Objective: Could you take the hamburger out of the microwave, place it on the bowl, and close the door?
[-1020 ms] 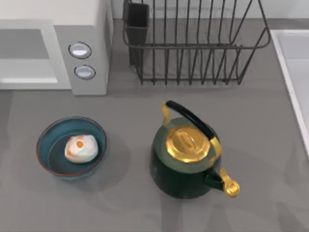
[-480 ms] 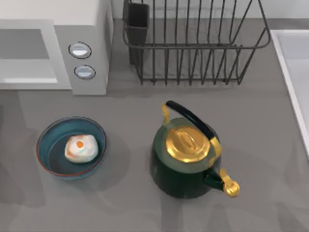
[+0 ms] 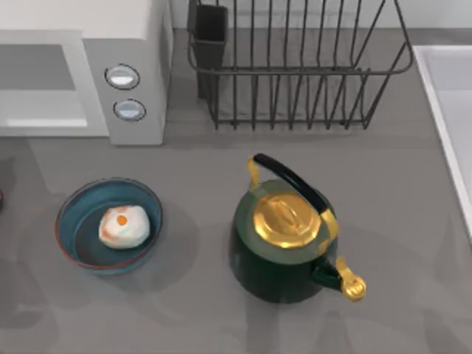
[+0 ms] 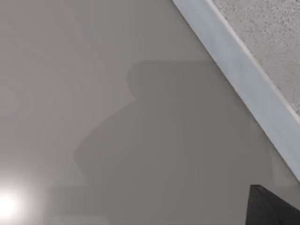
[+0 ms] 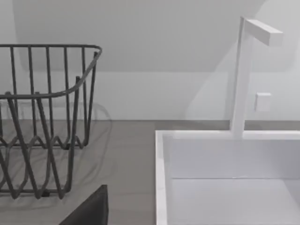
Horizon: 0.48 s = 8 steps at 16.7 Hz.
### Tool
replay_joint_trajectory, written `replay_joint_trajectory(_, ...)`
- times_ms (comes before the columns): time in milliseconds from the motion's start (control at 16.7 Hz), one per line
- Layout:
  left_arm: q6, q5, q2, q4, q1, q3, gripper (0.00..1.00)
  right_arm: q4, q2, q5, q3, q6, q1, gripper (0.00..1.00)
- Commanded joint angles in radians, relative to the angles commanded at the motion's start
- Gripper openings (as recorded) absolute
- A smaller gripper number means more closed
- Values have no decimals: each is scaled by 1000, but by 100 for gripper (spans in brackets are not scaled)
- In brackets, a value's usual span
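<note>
The hamburger (image 3: pixel 123 226), a pale lump with an orange spot, lies inside the blue bowl (image 3: pixel 74 205) at the table's front left. Behind it stands the light-grey microwave (image 3: pixel 140 44) with two round knobs. Its door (image 3: pixel 70 46) is open, out of view, and its framed open front sits beside the knob panel. A dark sliver of my left arm (image 3: pixel 1 199) touches the top view's left edge, level with the bowl. A dark part of my left gripper (image 4: pixel 272 208) hangs over bare grey table. A dark part of my right gripper (image 5: pixel 89 211) sits between the rack and the sink.
A dark green and gold kettle (image 3: pixel 284 240) stands right of the bowl. A dark wire dish rack (image 3: pixel 295 66) fills the back middle, and also shows as the rack (image 5: pixel 47 117) in the right wrist view. A white sink (image 5: pixel 225 178) with a tap lies at the right edge.
Shadows on the table's left side have shifted, and a dark sliver has appeared at the left edge. The hamburger, bowl, kettle and microwave have not moved.
</note>
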Motion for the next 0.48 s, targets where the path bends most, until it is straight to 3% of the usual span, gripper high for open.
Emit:
replay_joint_trajectory(240, -130, -80, -138, 49, -136, -125, 0, 0, 0, 0, 0, 0, 0, 100)
replay_joint_trajectory(480, -125, -114, -142, 59, -133, -101, 0, 0, 0, 0, 0, 0, 0, 100)
